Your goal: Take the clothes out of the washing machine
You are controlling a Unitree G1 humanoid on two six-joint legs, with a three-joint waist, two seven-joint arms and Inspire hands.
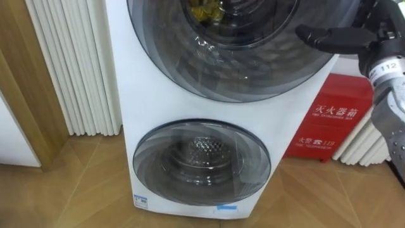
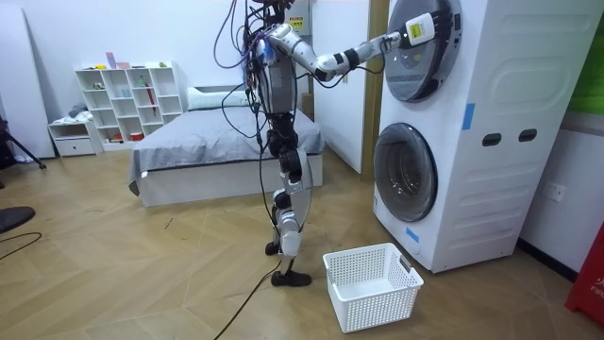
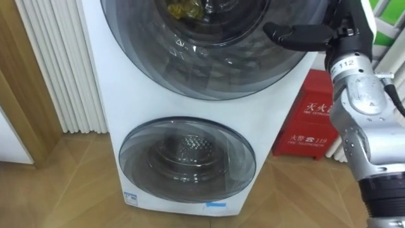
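The room view was bright and evenly lit from overhead, with only soft, short shadows on the wooden floor [image 2: 142, 274] around the white basket [image 2: 371, 283] at lower centre. In the eye views the white front of the washing machine [image 1: 152, 101] was evenly lit, while the tinted glass of the upper door [image 1: 234, 63] at top centre and of the lower door [image 1: 202, 161] at bottom centre carried pale, curved streaks of reflected light. That glare veiled much of what lay behind the upper glass, and the lower glass stayed dark toward its rim.
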